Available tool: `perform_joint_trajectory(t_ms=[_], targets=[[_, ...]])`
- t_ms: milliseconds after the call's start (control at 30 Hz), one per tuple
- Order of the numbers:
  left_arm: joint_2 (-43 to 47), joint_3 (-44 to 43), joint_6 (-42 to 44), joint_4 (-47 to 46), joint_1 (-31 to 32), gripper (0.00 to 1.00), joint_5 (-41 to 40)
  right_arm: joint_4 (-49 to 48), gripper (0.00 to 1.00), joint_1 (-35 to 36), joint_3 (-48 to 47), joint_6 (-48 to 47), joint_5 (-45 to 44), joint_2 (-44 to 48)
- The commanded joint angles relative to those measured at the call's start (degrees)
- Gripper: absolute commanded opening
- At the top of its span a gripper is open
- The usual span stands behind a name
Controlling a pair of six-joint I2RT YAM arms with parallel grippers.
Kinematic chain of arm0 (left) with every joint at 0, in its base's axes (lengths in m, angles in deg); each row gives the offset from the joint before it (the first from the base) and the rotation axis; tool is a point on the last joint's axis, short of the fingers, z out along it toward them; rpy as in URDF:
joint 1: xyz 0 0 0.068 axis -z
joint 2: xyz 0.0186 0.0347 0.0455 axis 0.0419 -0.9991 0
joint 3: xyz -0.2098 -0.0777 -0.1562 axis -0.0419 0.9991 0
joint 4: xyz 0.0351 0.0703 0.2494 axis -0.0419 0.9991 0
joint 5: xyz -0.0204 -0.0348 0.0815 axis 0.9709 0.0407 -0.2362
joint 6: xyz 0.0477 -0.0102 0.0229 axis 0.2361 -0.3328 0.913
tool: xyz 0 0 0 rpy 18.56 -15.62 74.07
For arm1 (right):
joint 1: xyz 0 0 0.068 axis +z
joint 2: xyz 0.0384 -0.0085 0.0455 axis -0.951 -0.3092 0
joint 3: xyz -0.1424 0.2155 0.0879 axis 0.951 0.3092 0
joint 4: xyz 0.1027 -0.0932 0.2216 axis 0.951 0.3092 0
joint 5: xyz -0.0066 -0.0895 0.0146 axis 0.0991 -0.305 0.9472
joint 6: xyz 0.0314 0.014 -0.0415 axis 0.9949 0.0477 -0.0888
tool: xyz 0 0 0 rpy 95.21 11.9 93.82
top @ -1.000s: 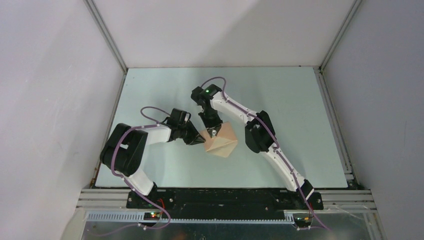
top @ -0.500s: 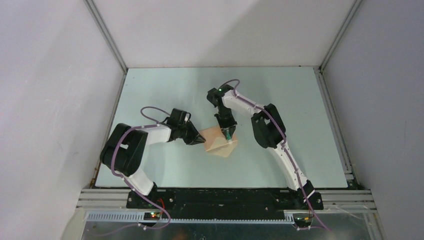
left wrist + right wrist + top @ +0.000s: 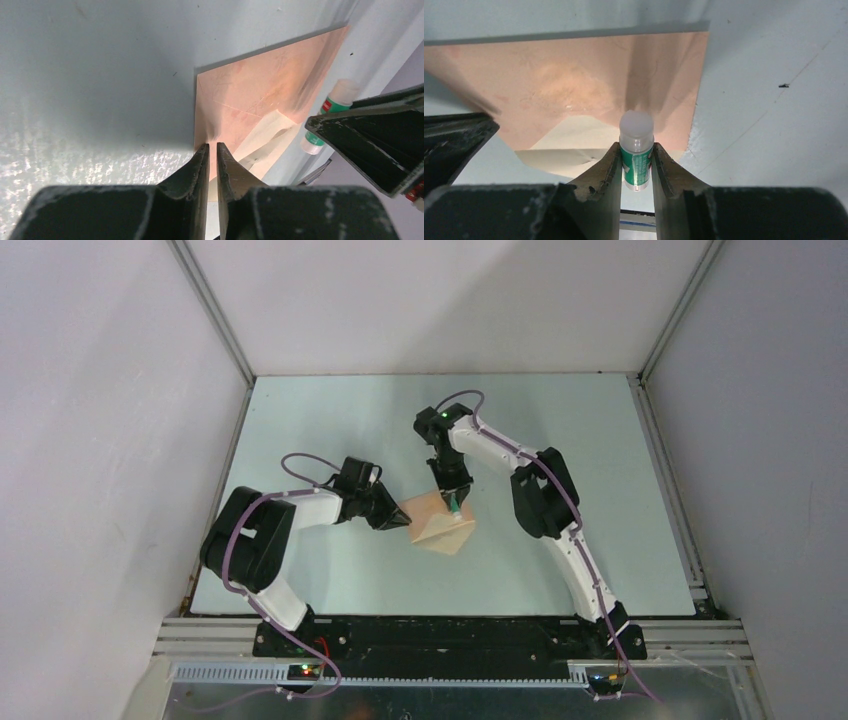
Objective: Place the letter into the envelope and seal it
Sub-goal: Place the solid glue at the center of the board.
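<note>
The tan envelope (image 3: 440, 531) lies flat mid-table with its flap open, cream inside showing (image 3: 574, 136). It also shows in the left wrist view (image 3: 265, 85). The letter does not show apart from the envelope. My left gripper (image 3: 403, 521) (image 3: 212, 146) is shut on the envelope's left corner, low at the table. My right gripper (image 3: 453, 502) (image 3: 636, 147) is shut on a green-labelled glue stick (image 3: 636, 142), white cap pointing down over the envelope's upper right part by the flap. The glue stick also shows in the left wrist view (image 3: 327, 112).
The pale green table (image 3: 600, 460) is walled by white panels with metal rails on the left, back and right. The right arm reaches over the table's middle, and its elbow (image 3: 540, 505) hangs just right of the envelope. The left gripper's black finger (image 3: 454, 145) shows beside the flap.
My right gripper moved with the glue stick from the envelope's upper left corner rightwards to over its upper right part. The left arm and the envelope have stayed put.
</note>
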Motion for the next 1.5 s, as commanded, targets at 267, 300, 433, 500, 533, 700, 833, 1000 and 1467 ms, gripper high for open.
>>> perform_joint_trajectory(t_ms=[267, 300, 433, 500, 533, 700, 833, 1000, 1467], targets=[[7.8, -1.4, 4.4, 7.1, 0.3, 0.18, -2.5, -11.8, 0.00, -5.1, 23.9, 0.4, -3.0, 22.6], [9.1, -1.7, 4.7, 7.8, 0.4, 0.18, -2.6, -13.9, 0.00, -6.3, 26.2, 0.5, -3.8, 23.9], [11.2, -3.0, 6.2, 9.5, 0.3, 0.19, -2.6, -20.2, 0.00, -9.2, 39.0, 1.4, -5.7, 30.6], [11.5, -3.6, 6.5, 9.8, 0.2, 0.19, -2.5, -23.5, 0.00, -9.5, 44.3, 2.4, -7.8, 32.5], [11.6, -3.7, 6.7, 10.0, 0.2, 0.19, -2.4, -24.3, 0.00, -9.5, 46.7, 2.7, -8.3, 33.3], [12.6, -4.2, 7.5, 10.7, 0.2, 0.19, -2.3, -29.3, 0.00, -9.5, 51.4, 3.9, -10.8, 35.7], [13.9, -3.9, 7.7, 11.3, 0.0, 0.19, -2.5, -30.8, 0.00, -9.7, 52.0, 2.7, -13.5, 35.2], [15.1, -3.7, 8.1, 11.8, -0.1, 0.20, -2.9, -33.5, 0.00, -9.9, 53.8, 1.1, -14.5, 35.8], [16.3, -5.0, 11.5, 15.3, -3.1, 0.21, -3.3, -41.2, 0.00, -10.1, 58.8, -4.8, -11.2, 42.1]])
